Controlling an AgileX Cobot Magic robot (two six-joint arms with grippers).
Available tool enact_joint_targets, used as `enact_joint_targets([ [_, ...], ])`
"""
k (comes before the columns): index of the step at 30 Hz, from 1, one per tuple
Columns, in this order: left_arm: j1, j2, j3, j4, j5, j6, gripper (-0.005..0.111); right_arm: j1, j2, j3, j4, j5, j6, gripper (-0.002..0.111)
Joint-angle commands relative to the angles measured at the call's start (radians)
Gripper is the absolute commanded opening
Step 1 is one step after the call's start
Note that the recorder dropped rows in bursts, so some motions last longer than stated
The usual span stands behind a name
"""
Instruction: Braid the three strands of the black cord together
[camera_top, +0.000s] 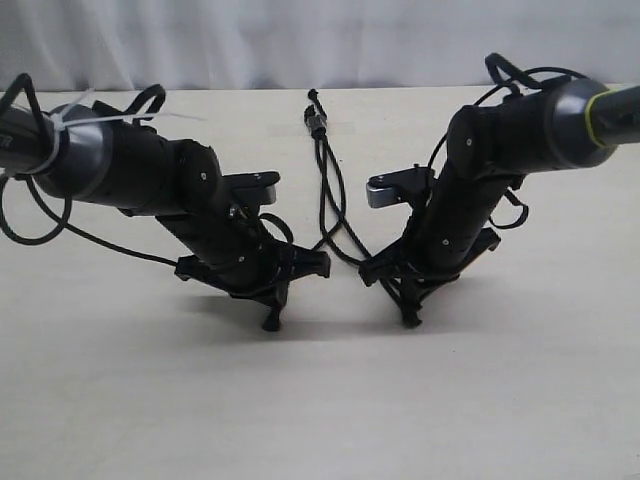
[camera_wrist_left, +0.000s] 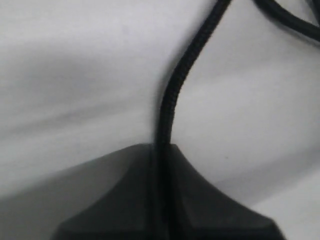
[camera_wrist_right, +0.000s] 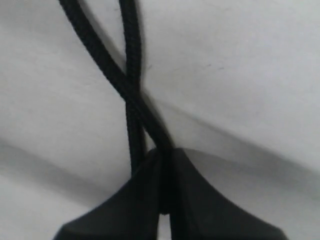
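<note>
The black cord's knotted end with its small clip (camera_top: 317, 121) lies at the far middle of the table. From it the strands (camera_top: 329, 190) run toward me and fan apart. My left gripper (camera_top: 271, 322) points down at the table, shut on one strand (camera_wrist_left: 176, 85) that leaves its tips. My right gripper (camera_top: 410, 320) is also down at the table, shut on a strand (camera_wrist_right: 100, 55); a second strand (camera_wrist_right: 131, 45) crosses under it and passes beside the fingers (camera_wrist_right: 130, 200). The strands' tips show just below the grippers.
The pale table (camera_top: 320, 400) stretches bare toward me. A white curtain (camera_top: 300, 40) hangs behind the far edge. Each arm carries loose glossy cables (camera_top: 30, 215) near its wrist.
</note>
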Motion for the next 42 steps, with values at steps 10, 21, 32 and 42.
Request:
enact_joint_targets([
  [10,-0.071,0.005,0.001,-0.082,0.004,0.019,0.0,-0.006,-0.003,0.106,0.304,0.01,-0.234,0.004],
  [21,-0.077,0.005,0.001,-0.222,-0.002,0.058,0.0,-0.012,-0.033,0.107,0.269,-0.021,-0.183,0.005],
  [32,-0.077,0.005,0.001,-0.339,-0.003,0.13,0.017,-0.012,-0.041,0.107,0.205,-0.058,-0.117,0.03],
  [42,-0.077,0.005,0.001,-0.336,0.005,0.13,0.026,-0.012,-0.043,0.107,0.15,-0.059,-0.075,0.004],
])
